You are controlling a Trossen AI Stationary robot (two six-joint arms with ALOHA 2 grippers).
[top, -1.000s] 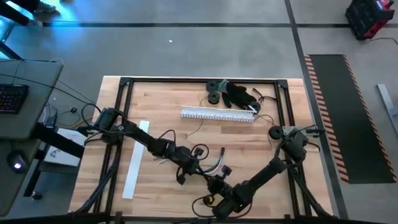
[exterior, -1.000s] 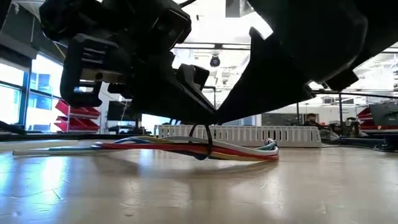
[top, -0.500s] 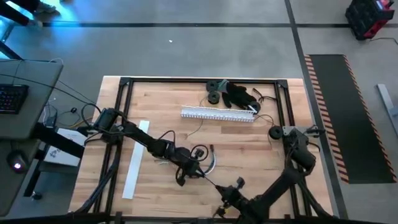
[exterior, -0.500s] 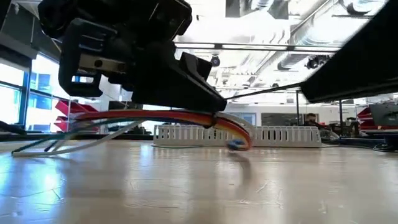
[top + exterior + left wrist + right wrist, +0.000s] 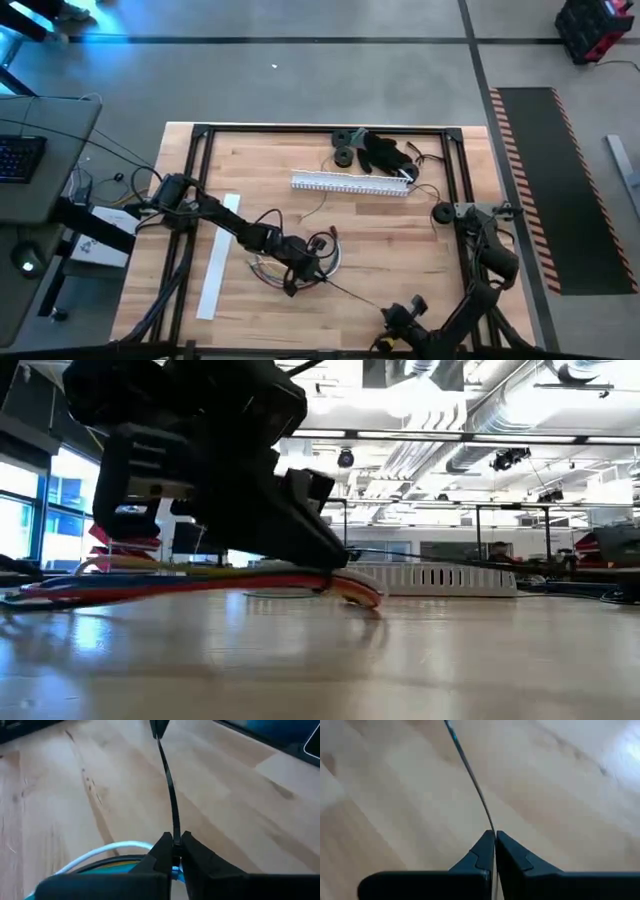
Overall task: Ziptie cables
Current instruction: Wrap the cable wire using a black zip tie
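Tightening step. Left gripper (image 5: 300,283), jaws clamped on the zip tie (image 5: 350,295) at the cables (image 5: 325,262), sits at centre frame. Right gripper (image 5: 398,318), lower right, jaws pinched on the tie's tail. The strap runs taut diagonally between them; the left is nearer the bundle.

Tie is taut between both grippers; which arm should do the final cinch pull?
Right. The right gripper pinches the zip tie tail near the table's front edge, free to retreat; the left gripper is shut at the cables, anchoring them.
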